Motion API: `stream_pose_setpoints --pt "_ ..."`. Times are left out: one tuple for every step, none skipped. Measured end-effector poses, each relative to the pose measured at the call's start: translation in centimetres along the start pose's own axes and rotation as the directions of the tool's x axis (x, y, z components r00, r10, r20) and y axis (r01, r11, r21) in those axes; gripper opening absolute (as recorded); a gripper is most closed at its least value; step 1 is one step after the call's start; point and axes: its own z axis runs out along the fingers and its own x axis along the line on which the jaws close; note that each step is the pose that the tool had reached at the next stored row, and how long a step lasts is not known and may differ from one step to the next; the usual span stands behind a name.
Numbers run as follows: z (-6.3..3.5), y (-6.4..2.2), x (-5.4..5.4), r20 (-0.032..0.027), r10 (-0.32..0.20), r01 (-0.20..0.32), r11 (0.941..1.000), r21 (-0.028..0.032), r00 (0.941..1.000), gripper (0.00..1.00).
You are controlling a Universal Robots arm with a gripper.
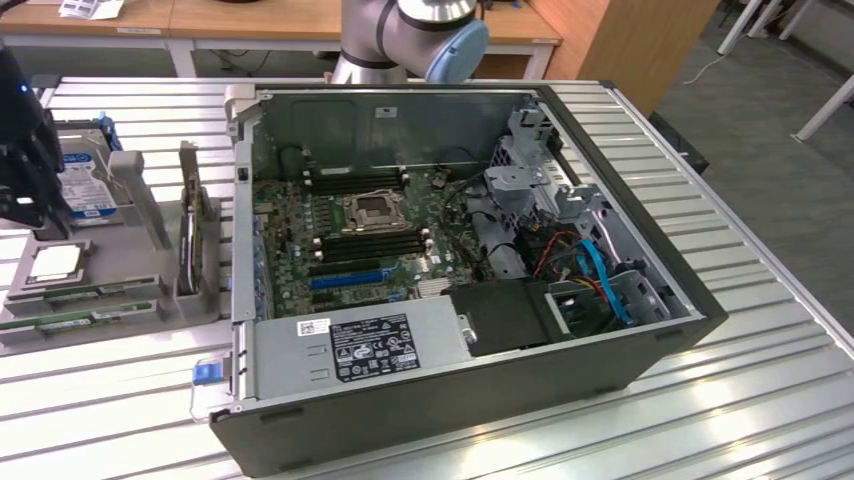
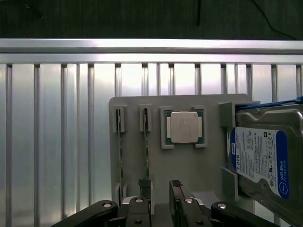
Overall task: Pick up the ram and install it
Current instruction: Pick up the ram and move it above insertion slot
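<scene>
— Hovering above the tray (image 2: 189,165) with fingers (image 2: 177,194) spread, gripping nothing?
— Yes. Reaching stage, seemingly. Looking down on the ram (image 2: 146,151), on edge in its slot, just beside one finger. Probably calls for centring before closing.

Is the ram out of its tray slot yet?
In. Both ram sticks sit in slots of the grey tray; the gripper is open, empty.

Bright, even light from above. The table (image 1: 761,400) glares white at the exterior view's lower left; the case (image 1: 400,130) interior sits in shadow.
</scene>
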Motion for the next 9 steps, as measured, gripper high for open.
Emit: stream_pose_setpoints --pt "0.15 0.00 0.0 0.0001 0.000 0.000 1.0000 0.0000 1.0000 0.29" --pt "0.31 -0.01 0.0 0.0000 0.000 0.000 1.0000 0.0001 1.0000 0.29" --pt "0.45 -0.01 0.0 0.0000 0.000 0.000 1.0000 0.0001 1.0000 0.29" --pt "0.57 -0.02 0.0 0.0000 0.000 0.000 1.0000 0.0000 1.0000 0.29" --pt "0.70 -0.02 0.0 0.0001 0.000 0.000 1.0000 0.0001 1.0000 0.29" --pt "0.83 -0.03 0.0 0.0001 0.000 0.000 1.0000 0.0001 1.0000 0.29" --pt "0.95 -0.03 0.0 0.0001 0.000 0.000 1.0000 0.0001 1.0000 0.29" --pt "1.07 -0.03 0.0 0.0000 0.000 0.000 1.0000 0.0000 1.0000 0.29" --pt "1.18 -0.04 0.0 0.0000 0.000 0.000 1.0000 0.0001 1.0000 0.29"
